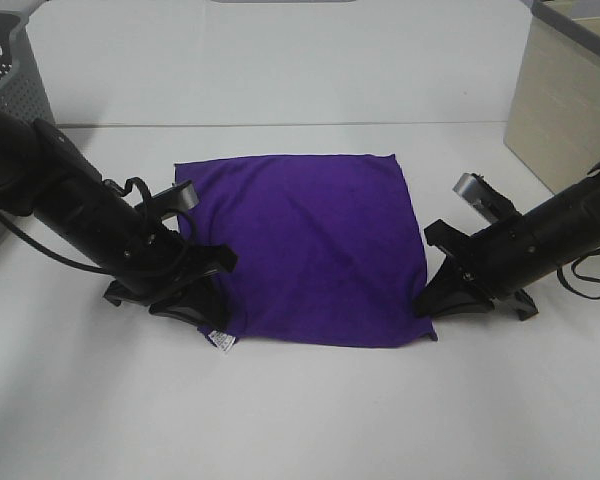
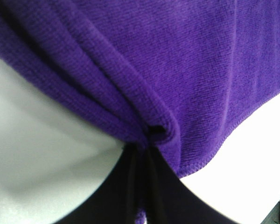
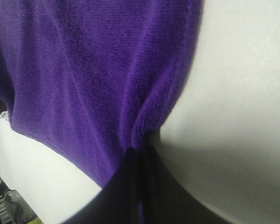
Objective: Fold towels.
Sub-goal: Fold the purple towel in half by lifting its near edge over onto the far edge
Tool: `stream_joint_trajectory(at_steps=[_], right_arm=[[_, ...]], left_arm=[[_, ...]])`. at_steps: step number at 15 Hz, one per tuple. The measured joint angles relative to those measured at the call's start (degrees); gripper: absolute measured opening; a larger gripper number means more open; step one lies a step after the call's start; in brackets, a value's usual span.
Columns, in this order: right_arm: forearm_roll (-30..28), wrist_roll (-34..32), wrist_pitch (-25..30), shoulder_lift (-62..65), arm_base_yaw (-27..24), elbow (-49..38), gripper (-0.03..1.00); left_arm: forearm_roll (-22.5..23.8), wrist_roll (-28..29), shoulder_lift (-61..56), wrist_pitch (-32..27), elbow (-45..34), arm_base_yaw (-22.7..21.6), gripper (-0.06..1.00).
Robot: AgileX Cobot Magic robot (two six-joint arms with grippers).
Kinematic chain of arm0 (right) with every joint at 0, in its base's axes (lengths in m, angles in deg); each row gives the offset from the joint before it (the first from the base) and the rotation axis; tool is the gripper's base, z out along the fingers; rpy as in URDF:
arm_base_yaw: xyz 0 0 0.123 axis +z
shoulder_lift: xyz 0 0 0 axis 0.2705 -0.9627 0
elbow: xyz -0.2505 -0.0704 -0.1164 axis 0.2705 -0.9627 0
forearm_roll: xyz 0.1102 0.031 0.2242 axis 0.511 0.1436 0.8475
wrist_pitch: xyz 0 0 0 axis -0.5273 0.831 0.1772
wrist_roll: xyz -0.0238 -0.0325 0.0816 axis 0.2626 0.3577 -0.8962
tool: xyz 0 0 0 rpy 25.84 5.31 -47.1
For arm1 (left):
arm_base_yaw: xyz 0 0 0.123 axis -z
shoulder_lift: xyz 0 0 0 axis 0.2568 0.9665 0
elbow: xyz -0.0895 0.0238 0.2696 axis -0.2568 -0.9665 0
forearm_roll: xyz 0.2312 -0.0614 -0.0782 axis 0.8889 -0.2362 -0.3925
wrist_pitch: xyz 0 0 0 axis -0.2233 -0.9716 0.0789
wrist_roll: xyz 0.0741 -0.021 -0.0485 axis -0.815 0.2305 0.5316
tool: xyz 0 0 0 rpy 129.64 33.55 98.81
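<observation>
The deep purple towel (image 1: 310, 250) lies spread flat on the white table (image 1: 300, 420), its white care tag (image 1: 222, 340) at the near left corner. My left gripper (image 1: 215, 300) is down at the towel's near left edge, shut on a pinched fold of cloth; the left wrist view shows the purple towel (image 2: 186, 70) bunched between the black fingers (image 2: 121, 186). My right gripper (image 1: 427, 298) is at the near right edge, shut on the cloth; the right wrist view shows the towel (image 3: 84, 70) gathered into the black fingers (image 3: 126, 191).
A grey perforated basket (image 1: 15, 100) stands at the far left. A beige box (image 1: 565, 100) stands at the far right. Bare white table lies in front of and behind the towel.
</observation>
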Motion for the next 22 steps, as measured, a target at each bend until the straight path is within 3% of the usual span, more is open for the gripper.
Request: stream_joint_trajectory(at_steps=[7,10,14,17,22], right_arm=[[-4.07,-0.29,-5.39,8.08,0.40,-1.20,0.01],[-2.41,-1.03,-3.55,13.06,0.40,1.95,0.01],[-1.32,-2.86,-1.60,13.69,0.46,12.61,0.01],[-1.60,-4.64,-0.29,10.71,0.46,22.00,0.01],[-12.15,-12.09,1.43,-1.83,2.12,40.85,0.01]], left_arm=[[3.09,-2.52,-7.28,1.26,-0.46,0.00,0.01],[3.55,-2.52,-9.80,1.72,1.89,0.00,0.01],[4.53,-2.52,-10.08,3.61,11.34,0.00,0.01],[6.65,-2.52,-10.03,10.37,16.16,-0.06,0.01],[7.39,-2.52,-3.04,15.41,20.68,-0.23,0.01]])
